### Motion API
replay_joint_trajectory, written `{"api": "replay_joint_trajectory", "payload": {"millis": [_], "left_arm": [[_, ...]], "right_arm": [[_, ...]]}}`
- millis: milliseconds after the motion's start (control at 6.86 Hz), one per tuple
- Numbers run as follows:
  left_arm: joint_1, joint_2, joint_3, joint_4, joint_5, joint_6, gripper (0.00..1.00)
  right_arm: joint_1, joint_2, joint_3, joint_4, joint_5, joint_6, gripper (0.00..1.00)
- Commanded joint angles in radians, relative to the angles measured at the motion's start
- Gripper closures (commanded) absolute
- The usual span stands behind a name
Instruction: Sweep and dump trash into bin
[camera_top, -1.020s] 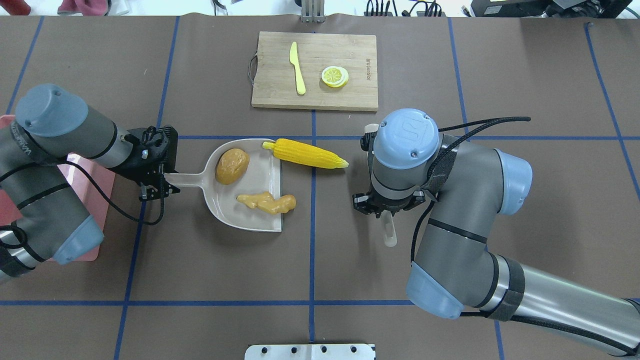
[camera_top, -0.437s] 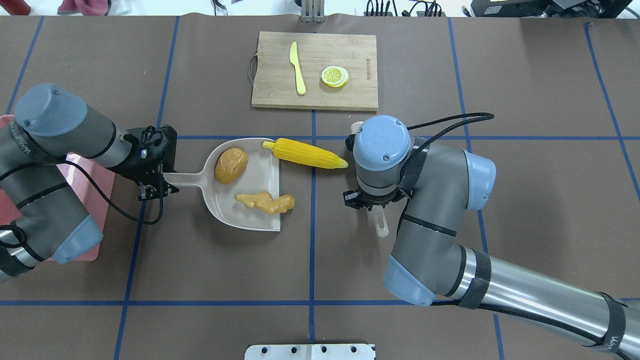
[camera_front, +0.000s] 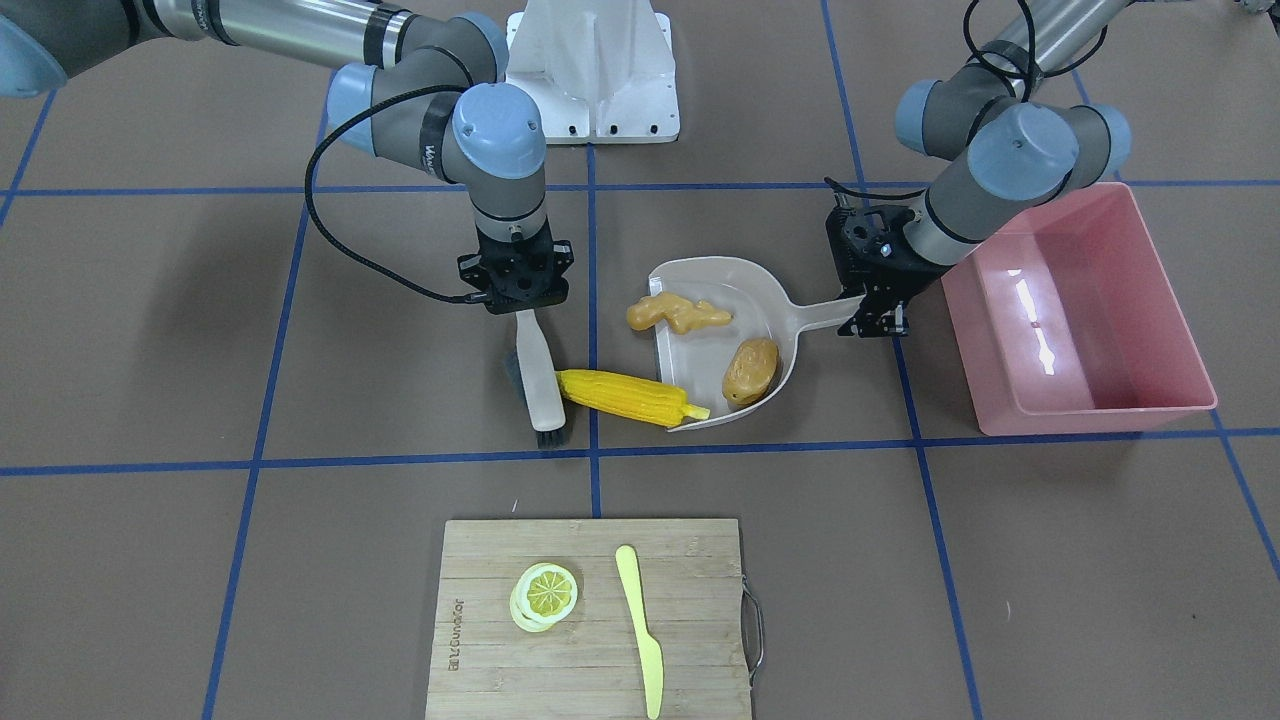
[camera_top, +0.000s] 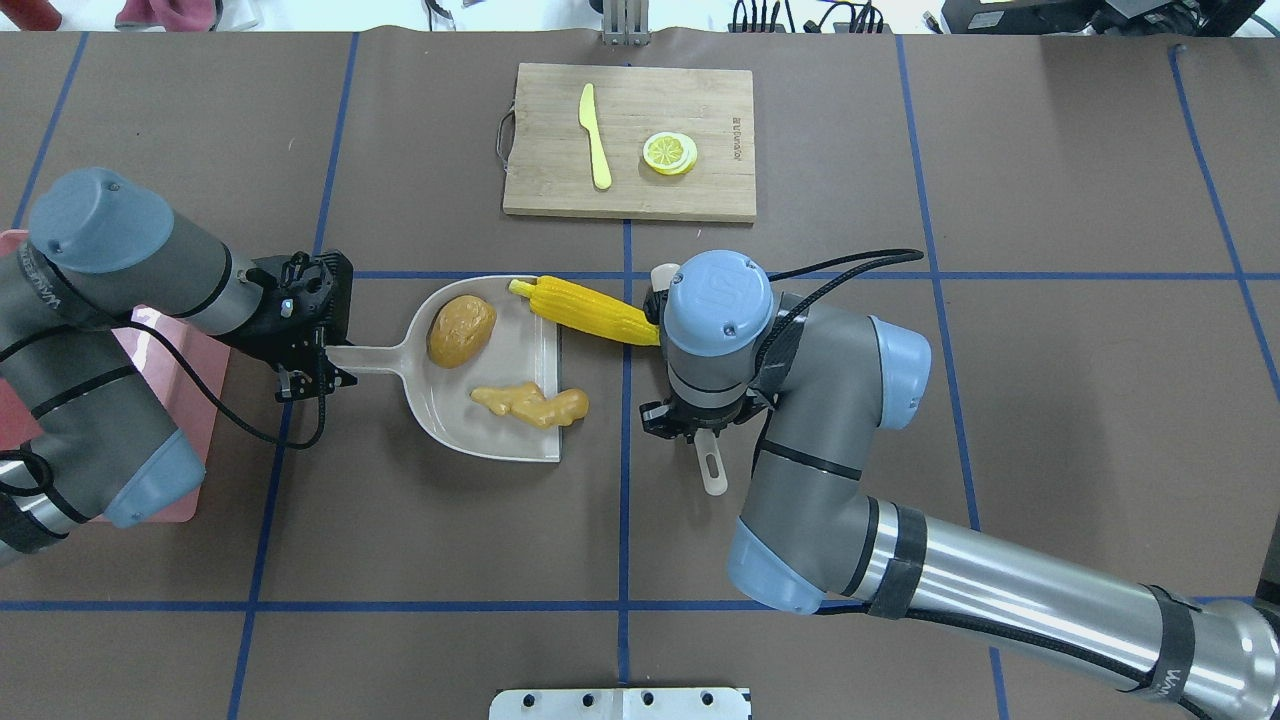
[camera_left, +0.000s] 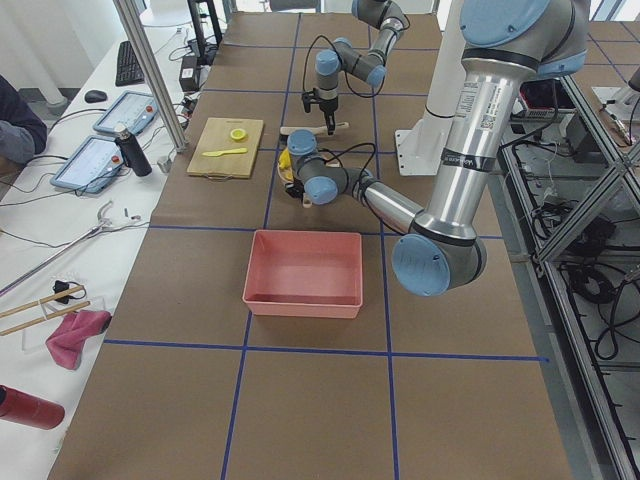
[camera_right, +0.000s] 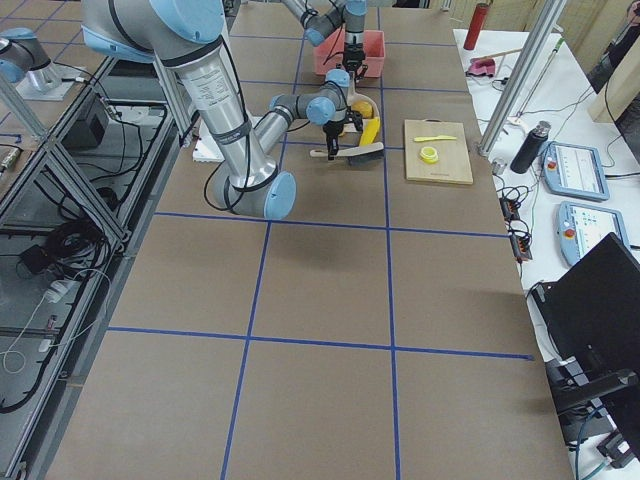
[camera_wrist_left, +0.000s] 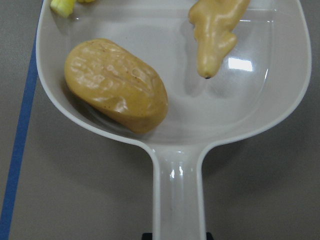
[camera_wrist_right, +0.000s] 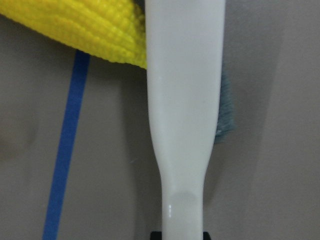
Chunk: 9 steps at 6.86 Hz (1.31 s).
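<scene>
We have the left gripper (camera_top: 322, 362) clamped on the handle of the beige dustpan (camera_top: 520, 345), which lies flat on the worktop (camera_top: 420, 540) with its open mouth turned away from that gripper. Out ahead of it, the brown potato (camera_top: 462, 330) sits in the pan on the handle side, and the tan ginger root (camera_top: 530, 404) lies farther out, one end at the pan's open edge. Our right gripper (camera_front: 523, 305) points down, closed on the white handle of a brush (camera_front: 537, 378) whose bristled head extends beyond its fingers. The yellow corn cob (camera_front: 625, 397) lies across the worktop with one end touching the brush on the side toward the dustpan, and its other tip just over the pan's mouth. The pink bin (camera_front: 1095, 409) stands just beside the left gripper, on the side opposite the dustpan, and none of the three toy foods is in it.
</scene>
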Motion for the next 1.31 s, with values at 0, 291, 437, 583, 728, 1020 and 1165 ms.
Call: {"api": "replay_joint_trajectory", "payload": {"millis": [0, 291, 437, 583, 728, 1020, 1165], "left_arm": [[0.0, 0.002, -0.001, 0.0, 0.0, 0.0, 0.66], [0.0, 0.002, -0.001, -0.002, 0.0, 0.001, 0.66], [-0.003, 0.004, -0.003, -0.003, 0.0, 0.003, 0.66], [-0.003, 0.005, -0.003, -0.003, -0.002, 0.003, 0.66], [-0.002, 0.004, -0.003, -0.003, 0.0, 0.003, 0.66], [-0.003, 0.005, -0.003, -0.003, 0.0, 0.003, 0.66], [-0.002, 0.005, -0.003, -0.003, 0.0, 0.003, 0.66]], "right_arm": [[-0.021, 0.051, -0.019, 0.03, 0.073, 0.017, 1.0], [-0.03, 0.08, -0.019, 0.035, 0.091, 0.051, 1.0], [-0.039, 0.094, -0.019, 0.036, 0.091, 0.074, 1.0], [-0.041, 0.109, -0.017, 0.036, 0.094, 0.085, 1.0], [-0.042, 0.117, -0.017, 0.039, 0.094, 0.091, 1.0], [-0.042, 0.119, -0.019, 0.084, 0.11, 0.093, 1.0], [-0.042, 0.119, -0.02, 0.098, 0.113, 0.093, 1.0]]}}
